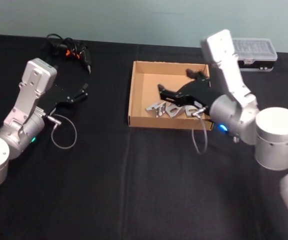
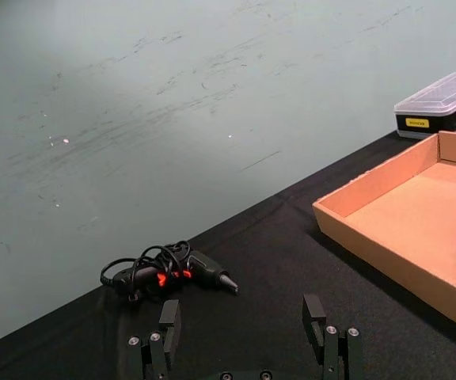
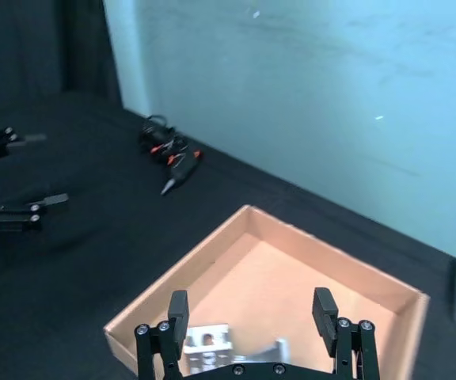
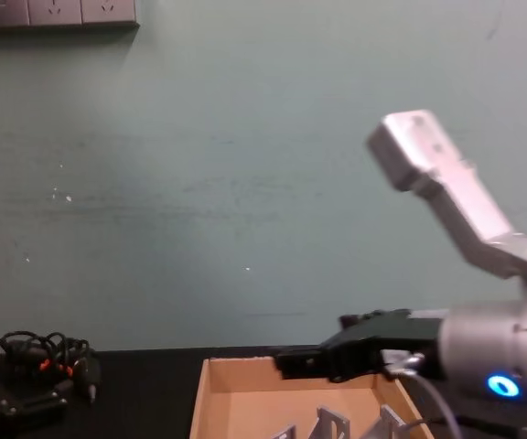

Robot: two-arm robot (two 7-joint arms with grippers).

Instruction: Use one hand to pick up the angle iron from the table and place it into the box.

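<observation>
- Angle irons lie in the box, centre frame.
- Right hand hovers above them, fingers spread, empty.
- Left hand, upper left, fingers apart.
- Case label unreadable.

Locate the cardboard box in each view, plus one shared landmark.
Head: box at centre, right gripper over it.
Left wrist: box at right edge.
Right wrist: box at lower centre, beyond the fingers.
Chest: box at bottom centre.
Shared landmark: cable tangle with orange bits.
</observation>
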